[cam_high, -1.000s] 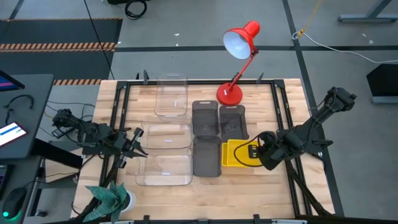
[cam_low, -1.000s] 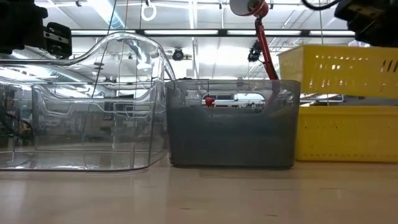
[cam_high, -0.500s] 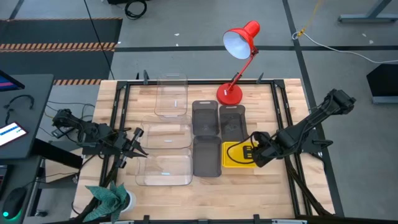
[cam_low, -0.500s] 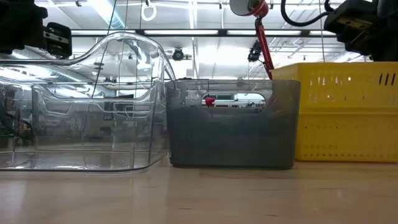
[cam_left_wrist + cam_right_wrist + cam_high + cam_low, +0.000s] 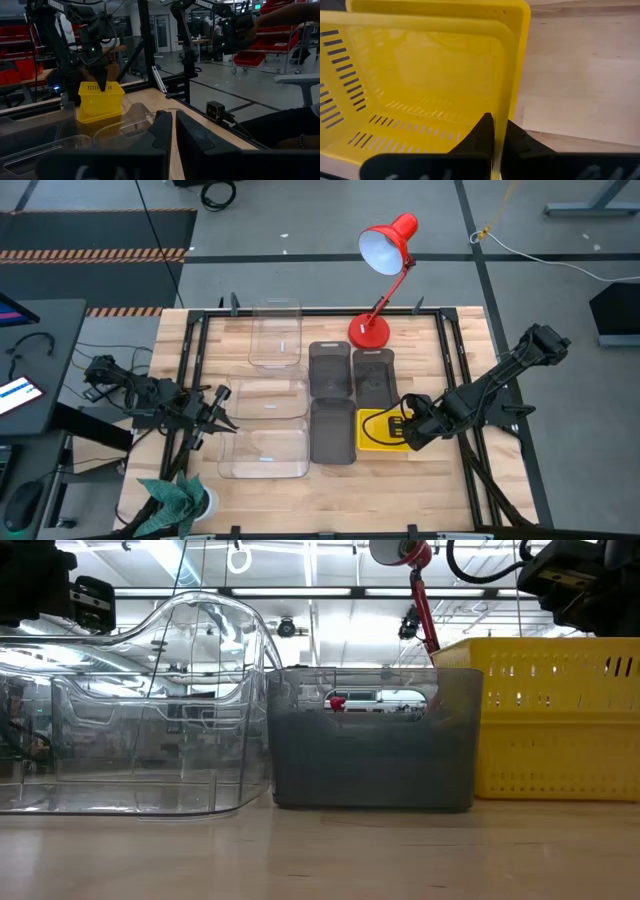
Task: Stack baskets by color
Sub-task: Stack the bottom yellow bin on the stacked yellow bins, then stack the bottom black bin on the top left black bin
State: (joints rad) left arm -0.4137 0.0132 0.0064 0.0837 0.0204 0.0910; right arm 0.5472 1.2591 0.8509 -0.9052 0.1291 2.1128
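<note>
From above I have the right gripper (image 5: 403,430) over the near right part of the table (image 5: 440,480), its fingers (image 5: 481,134) pinched on the rim of the upper yellow basket (image 5: 378,430), one finger inside the wall and one outside. That basket sits nested in a second yellow basket (image 5: 517,30), whose rim shows just outside it in the right wrist view; from the table-level camera the pair reads as one yellow box (image 5: 545,720) standing flat on the wood. Just beside it to the left is a dark grey basket (image 5: 333,430), with two more grey ones (image 5: 330,368) behind it toward the red lamp (image 5: 385,250). Three clear baskets (image 5: 268,452) run in a line along the left half of the table, lying edge to edge. My left gripper (image 5: 222,416) waits at the left edge beside the middle clear basket, fingers (image 5: 162,131) nearly together; I think it holds nothing, though the clear plastic makes that hard to judge. A green potted plant (image 5: 172,498) sits at the near left corner
</note>
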